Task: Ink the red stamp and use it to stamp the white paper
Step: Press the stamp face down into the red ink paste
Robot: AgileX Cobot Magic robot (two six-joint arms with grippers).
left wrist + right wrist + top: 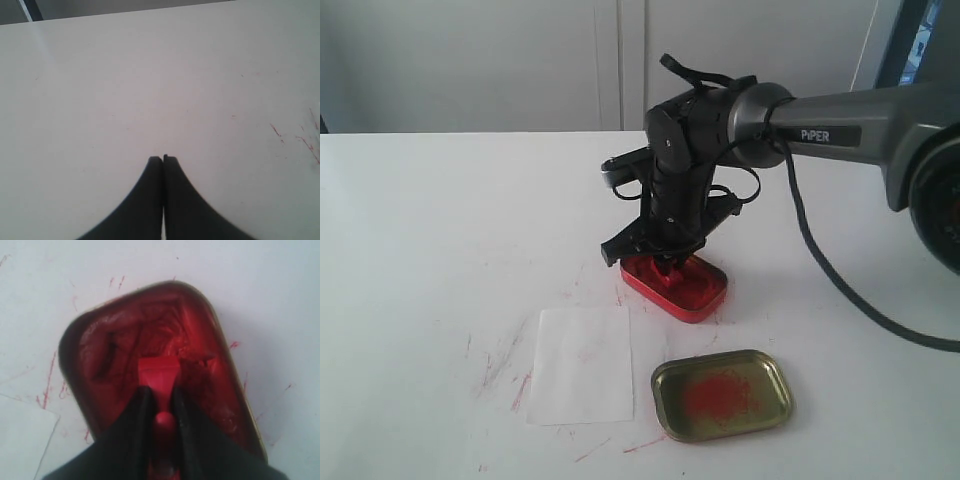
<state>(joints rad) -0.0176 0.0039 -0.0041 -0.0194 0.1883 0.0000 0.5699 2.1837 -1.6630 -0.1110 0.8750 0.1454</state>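
Observation:
My right gripper [160, 392] is shut on the red stamp [158, 374], gripping its narrow handle. The stamp's wider base sits down in the red paste of the red ink tin [115, 355]. In the exterior view the right gripper [668, 262] reaches down into the ink tin [705, 292] at the table's middle; the stamp is hidden there by the fingers. The white paper [582, 363] lies flat in front of the tin, to its left. My left gripper [163, 159] is shut on nothing, over bare table, and is out of the exterior view.
A gold-coloured lid [722, 394] smeared with red lies to the right of the paper, near the front edge. Red ink streaks [520, 388] mark the white table [440, 230] around the paper. The right arm's cable [840, 290] trails across the table at right.

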